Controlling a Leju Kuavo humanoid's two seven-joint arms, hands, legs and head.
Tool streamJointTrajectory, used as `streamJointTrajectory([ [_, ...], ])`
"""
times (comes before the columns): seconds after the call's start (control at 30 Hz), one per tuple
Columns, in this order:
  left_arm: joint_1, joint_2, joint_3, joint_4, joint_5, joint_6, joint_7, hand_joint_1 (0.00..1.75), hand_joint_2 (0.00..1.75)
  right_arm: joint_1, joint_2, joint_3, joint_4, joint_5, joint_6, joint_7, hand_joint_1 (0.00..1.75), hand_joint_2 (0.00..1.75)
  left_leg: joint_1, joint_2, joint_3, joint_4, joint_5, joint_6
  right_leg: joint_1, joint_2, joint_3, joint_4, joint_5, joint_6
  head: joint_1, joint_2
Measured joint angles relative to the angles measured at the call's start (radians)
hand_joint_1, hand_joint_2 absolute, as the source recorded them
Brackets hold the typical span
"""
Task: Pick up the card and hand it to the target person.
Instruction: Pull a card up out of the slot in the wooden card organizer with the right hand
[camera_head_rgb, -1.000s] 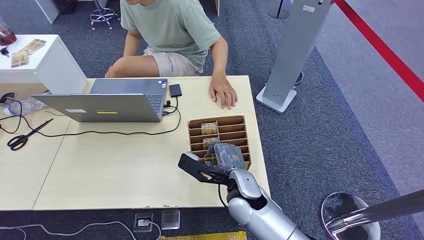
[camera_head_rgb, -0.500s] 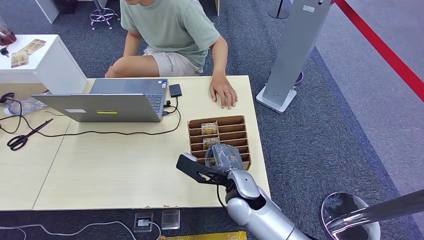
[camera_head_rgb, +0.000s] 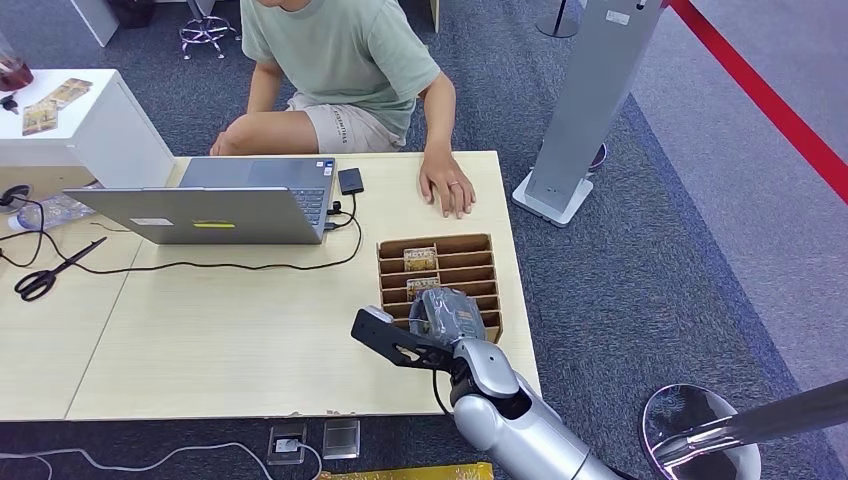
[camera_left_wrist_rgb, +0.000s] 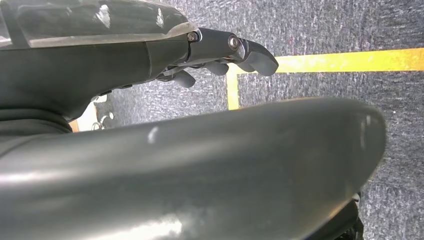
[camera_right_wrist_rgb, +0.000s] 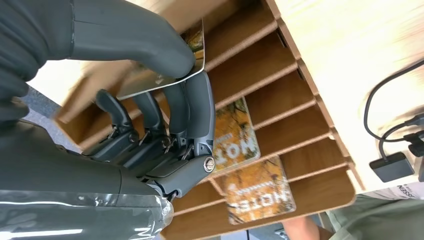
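**Barely pinched: hotel card could slip before the handover**

Over the wooden slotted tray (camera_head_rgb: 483, 262), the right hand (camera_right_wrist_rgb: 150, 125) pinches a card (camera_right_wrist_rgb: 165, 75) by its edge between thumb and fingers; a thin grip may drop it before reaching the seated person (camera_head_rgb: 340, 60).

Slotted card rack (camera_head_rgb: 484, 243) standing on the table (camera_head_rgb: 220, 330) near its right edge. Two cards lodged in the rack's far slots, the far card (camera_head_rgb: 419, 257) behind the second card (camera_head_rgb: 422, 285). Right hand (camera_head_rgb: 450, 315) over the rack's near slots, pinching a third card (camera_right_wrist_rgb: 165, 75) between thumb and fingers. Laptop (camera_head_rgb: 215, 203) left of the rack, toward the far edge; scissors (camera_head_rgb: 50, 272) further left. Person's hand (camera_head_rgb: 447, 184) resting on the table beyond the rack. Left hand (camera_left_wrist_rgb: 220, 52) hanging above the floor.
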Motion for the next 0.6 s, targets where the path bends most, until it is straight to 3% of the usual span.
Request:
streamJointTrajectory([
  [0.33, 0.0, 0.0, -0.007, 0.0, -0.009, -0.001, -0.003, 0.0, 0.0, 0.013, -0.041, -0.032, -0.12, 0.013, -0.067, -0.04, 1.61, 1.75, 0.0, -0.001, -0.001, 0.0, 0.0, 0.0, 0.0, -0.001, 0.0, 0.0, 0.0, 0.0, 0.0, 0.0],
  [0.6, 0.0, -0.004, -0.007, 0.001, -0.011, 0.0, -0.016, 0.0, 0.0, 0.062, -0.137, -0.101, -0.442, 0.089, -0.204, -0.212, 1.61, 1.75, 0.0, -0.003, -0.002, 0.002, 0.0, 0.0, 0.0, -0.003, -0.001, 0.001, -0.001, 0.001, 0.0, 0.0],
])
